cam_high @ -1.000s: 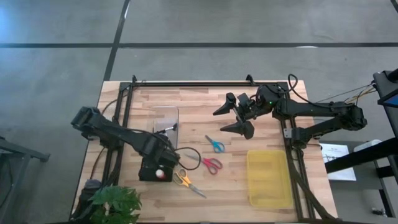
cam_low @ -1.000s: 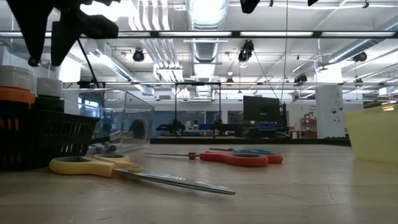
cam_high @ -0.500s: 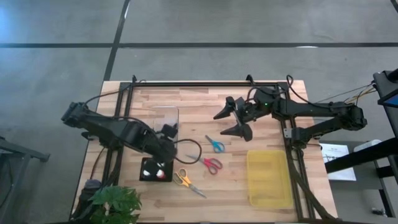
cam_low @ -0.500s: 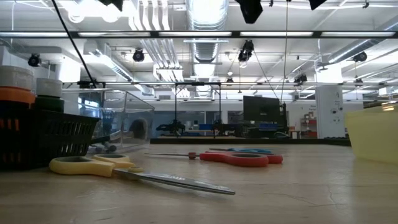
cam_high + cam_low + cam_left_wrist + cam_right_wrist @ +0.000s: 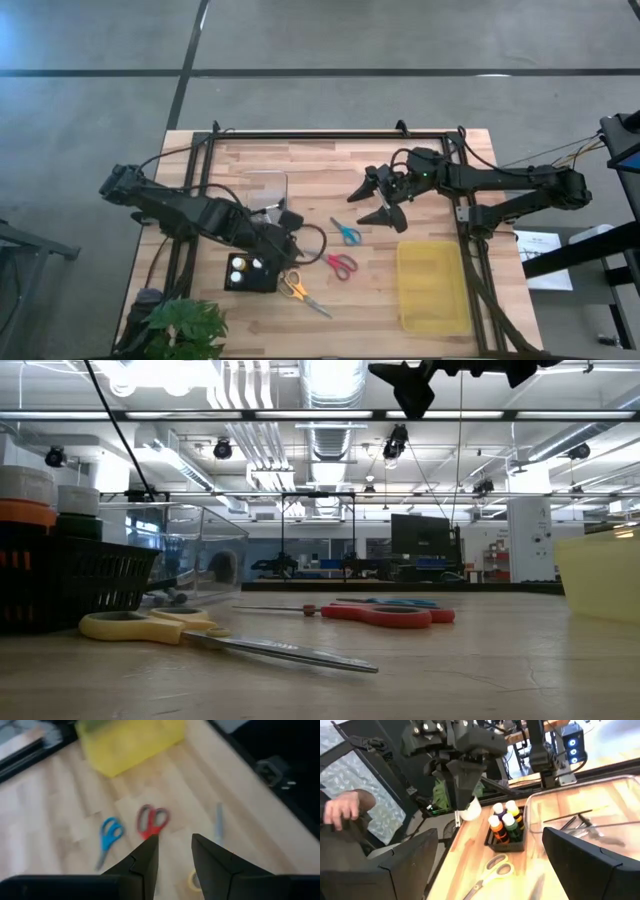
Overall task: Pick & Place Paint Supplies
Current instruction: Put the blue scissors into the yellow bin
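Closest to the front edge are the yellow scissors (image 5: 298, 292), blades slanting toward the bin side, right next to the black tray (image 5: 228, 286) that's holding all four little paint pots. Just past the tray, the left gripper (image 5: 467, 802) hangs in the air, part open with nothing between its fingers. The yellow bin (image 5: 405, 300) is off to the robot's right, and the red scissors (image 5: 340, 264) and blue scissors (image 5: 346, 232) lie on the wood in between. Farther back, the right gripper (image 5: 372, 203) hovers spread wide, holding nothing, nearest the blue scissors.
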Robot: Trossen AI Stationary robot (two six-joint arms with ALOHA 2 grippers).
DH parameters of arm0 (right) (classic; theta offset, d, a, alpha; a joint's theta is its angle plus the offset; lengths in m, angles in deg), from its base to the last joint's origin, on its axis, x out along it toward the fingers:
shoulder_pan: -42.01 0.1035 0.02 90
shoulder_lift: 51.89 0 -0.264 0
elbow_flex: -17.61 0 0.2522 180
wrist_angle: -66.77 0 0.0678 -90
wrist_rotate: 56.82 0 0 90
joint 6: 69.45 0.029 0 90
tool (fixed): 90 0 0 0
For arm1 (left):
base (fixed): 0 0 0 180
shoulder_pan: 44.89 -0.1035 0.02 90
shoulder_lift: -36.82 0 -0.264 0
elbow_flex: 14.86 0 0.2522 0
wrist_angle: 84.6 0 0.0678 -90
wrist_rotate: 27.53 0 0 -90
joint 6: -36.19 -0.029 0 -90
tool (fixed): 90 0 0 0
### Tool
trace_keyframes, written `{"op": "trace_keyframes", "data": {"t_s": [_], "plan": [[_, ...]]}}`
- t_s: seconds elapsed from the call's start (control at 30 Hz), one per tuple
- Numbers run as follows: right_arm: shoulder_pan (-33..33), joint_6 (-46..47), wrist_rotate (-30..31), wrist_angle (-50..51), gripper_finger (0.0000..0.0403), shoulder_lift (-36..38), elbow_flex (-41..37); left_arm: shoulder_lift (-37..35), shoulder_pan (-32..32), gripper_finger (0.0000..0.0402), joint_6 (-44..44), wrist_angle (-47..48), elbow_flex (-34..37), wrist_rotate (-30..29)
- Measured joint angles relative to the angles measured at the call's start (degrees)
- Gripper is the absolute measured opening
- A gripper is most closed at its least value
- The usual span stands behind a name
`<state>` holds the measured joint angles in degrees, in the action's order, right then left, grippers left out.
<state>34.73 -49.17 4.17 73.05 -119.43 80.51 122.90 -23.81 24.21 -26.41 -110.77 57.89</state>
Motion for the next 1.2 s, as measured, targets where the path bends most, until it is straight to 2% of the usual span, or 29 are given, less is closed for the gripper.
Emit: {"op": "trace_keyframes", "data": {"t_s": [0.3, 0.43, 0.53, 0.6, 0.77, 0.87, 0.93, 1.03, 1.2], "plan": [[3.39, 1.87, 1.48, 0.97, 0.0357, 2.38, -1.03, 0.03, 1.48, 0.0123, -0.25, -6.27, 6.64, 1.39], [4.02, 1.7, 3.09, 0.77, 0.0357, 2.25, -1.03, 0.13, 1.48, 0.0123, -0.53, -7.39, 7.09, 1.37], [5.1, 1.26, 3.67, 0.28, 0.0357, 0.63, -1.03, 0.32, 1.48, 0.0123, -4.52, -7.55, 7.21, 0.64], [5.89, 1.42, 3.63, 0.17, 0.0357, -0.95, -1.07, 0.32, 1.48, 0.0123, -8.24, -8.03, 7.2, -2.1], [8.1, -0.85, 3.65, 0.09, 0.0357, -4.66, -1.07, 0.31, 1.4, 0.0123, -16.21, -9.65, 7.15, -18.87], [9.86, -2.15, 4.29, 0.57, 0.0357, -6.27, -1.09, 0.28, 1.11, 0.0123, -17.08, -10.81, 7.15, -25.45], [11.37, -3.24, 7.06, 2.2, 0.0357, -6.48, -1.09, 0.28, 1.11, 0.0123, -15.74, -10.67, 7.18, -27.65], [14.52, -5.61, 15.49, 5.69, 0.0357, -6.45, -1.09, 0.28, 1.36, 0.0123, -10.68, -8.32, 7.18, -27.42], [19.66, -8.77, 29.58, 9.88, 0.0357, -6.46, -1.14, 0.28, 2.69, 0.0123, -7.33, -7.78, 9.14, -19.76]]}}
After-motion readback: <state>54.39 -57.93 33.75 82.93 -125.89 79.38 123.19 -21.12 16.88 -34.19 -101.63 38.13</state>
